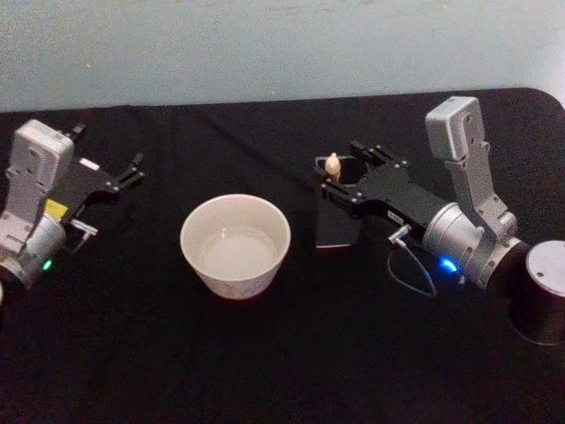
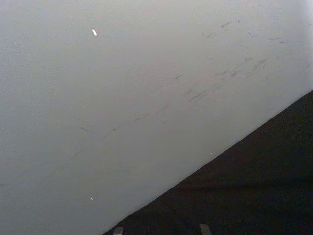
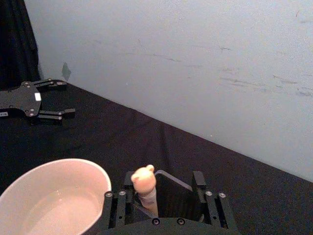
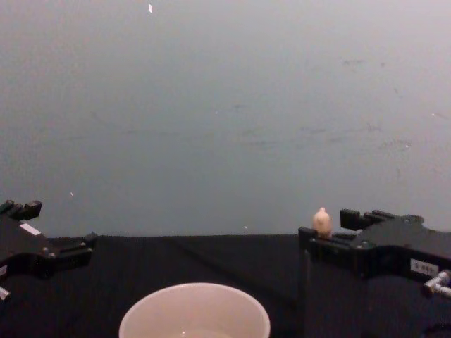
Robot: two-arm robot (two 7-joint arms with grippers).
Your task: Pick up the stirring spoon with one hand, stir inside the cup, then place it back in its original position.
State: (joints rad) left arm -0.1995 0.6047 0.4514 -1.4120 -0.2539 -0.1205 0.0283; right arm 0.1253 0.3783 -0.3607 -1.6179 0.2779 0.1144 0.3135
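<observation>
The stirring spoon stands upright in a dark square holder (image 1: 335, 221), and its pale beige knob (image 1: 333, 164) sticks out of the top. My right gripper (image 1: 344, 170) is open around the holder's top, fingers on either side of the spoon (image 3: 145, 182), which is close to one finger (image 3: 116, 198). Left of the holder sits the wide cream-white cup (image 1: 236, 243), holding clear liquid. The chest view has the knob (image 4: 322, 221) beside the right gripper (image 4: 328, 229) and above the cup (image 4: 194, 313). My left gripper (image 1: 135, 170) rests open at the far left.
A black cloth (image 1: 265, 353) covers the table, and a pale wall (image 4: 225, 105) runs along its far edge. At the right edge, a dark cylinder with a grey top (image 1: 543, 291) is part of my right arm. The right wrist view shows the left gripper (image 3: 66, 98) beyond the cup (image 3: 49, 196).
</observation>
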